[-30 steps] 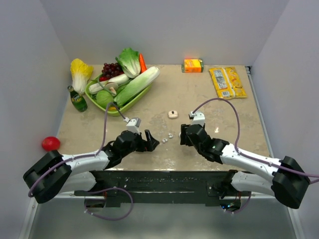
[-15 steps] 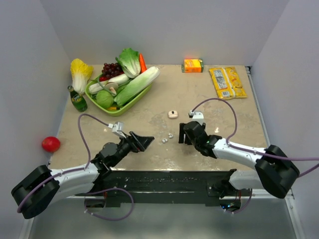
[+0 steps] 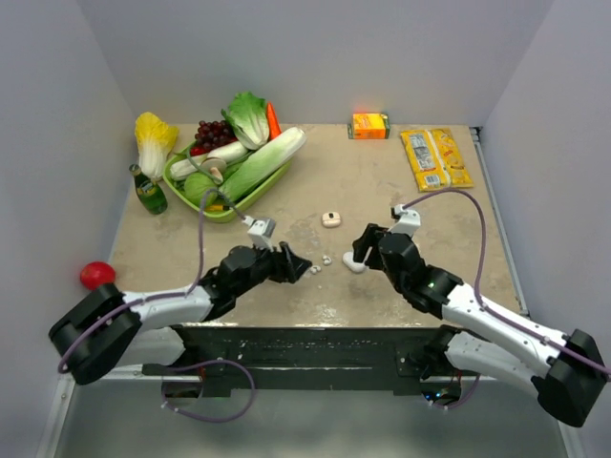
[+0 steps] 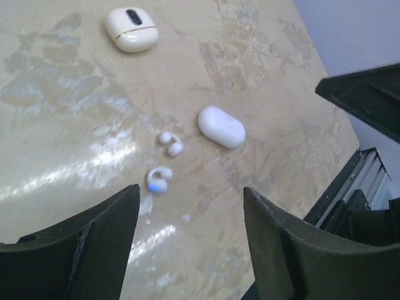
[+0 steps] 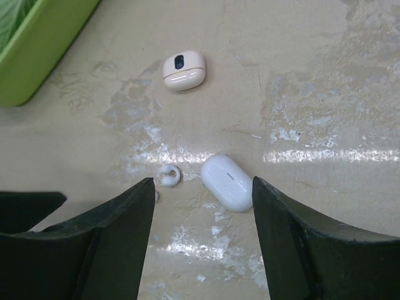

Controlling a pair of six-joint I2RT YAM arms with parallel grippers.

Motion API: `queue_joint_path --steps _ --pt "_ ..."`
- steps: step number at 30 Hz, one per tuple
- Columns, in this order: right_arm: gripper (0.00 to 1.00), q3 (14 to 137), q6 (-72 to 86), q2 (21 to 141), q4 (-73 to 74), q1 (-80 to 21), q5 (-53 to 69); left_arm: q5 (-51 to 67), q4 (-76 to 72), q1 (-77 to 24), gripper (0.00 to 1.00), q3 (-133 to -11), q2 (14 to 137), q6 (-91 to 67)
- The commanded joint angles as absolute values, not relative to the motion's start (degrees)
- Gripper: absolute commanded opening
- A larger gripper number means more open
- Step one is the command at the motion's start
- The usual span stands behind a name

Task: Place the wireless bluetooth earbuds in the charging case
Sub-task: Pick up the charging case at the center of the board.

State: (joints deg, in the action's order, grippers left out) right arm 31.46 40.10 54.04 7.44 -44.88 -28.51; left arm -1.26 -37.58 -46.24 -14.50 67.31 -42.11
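Two tiny white earbuds [image 3: 326,259] [image 4: 170,144] [image 5: 169,175] lie on the table, the nearer one [image 3: 313,270] [image 4: 159,179] showing a blue spot. Just right of them lies the white pebble-shaped charging case [image 3: 355,265] [image 4: 221,127] [image 5: 227,182], lid shut. My left gripper [image 3: 304,267] [image 4: 190,187] hovers left of the earbuds, open and empty. My right gripper [image 3: 361,246] [image 5: 202,179] hangs over the case, open, its fingers apart from it.
A second, cream case [image 3: 331,218] [image 4: 131,29] [image 5: 184,70] with a dark window lies farther back. A green tray [image 3: 224,207] [image 5: 37,56] of vegetables, a green bottle [image 3: 148,191], a red ball [image 3: 96,275], an orange carton [image 3: 370,125] and a yellow packet [image 3: 435,157] line the edges.
My right gripper drew back to the right, uncovering the white case. My left gripper pulled back, then came forward to the earbuds again with its jaws narrower.
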Motion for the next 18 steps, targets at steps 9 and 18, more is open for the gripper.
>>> queue_joint_path --steps 9,18 --pt "0.73 33.6 40.0 36.7 18.5 -44.6 -28.5 -6.0 -20.2 -54.8 1.00 -43.9 90.3 -27.6" --pt "0.35 28.8 42.1 45.1 13.7 -44.5 -32.3 -11.4 -21.5 -54.8 0.72 -38.1 85.9 -32.8"
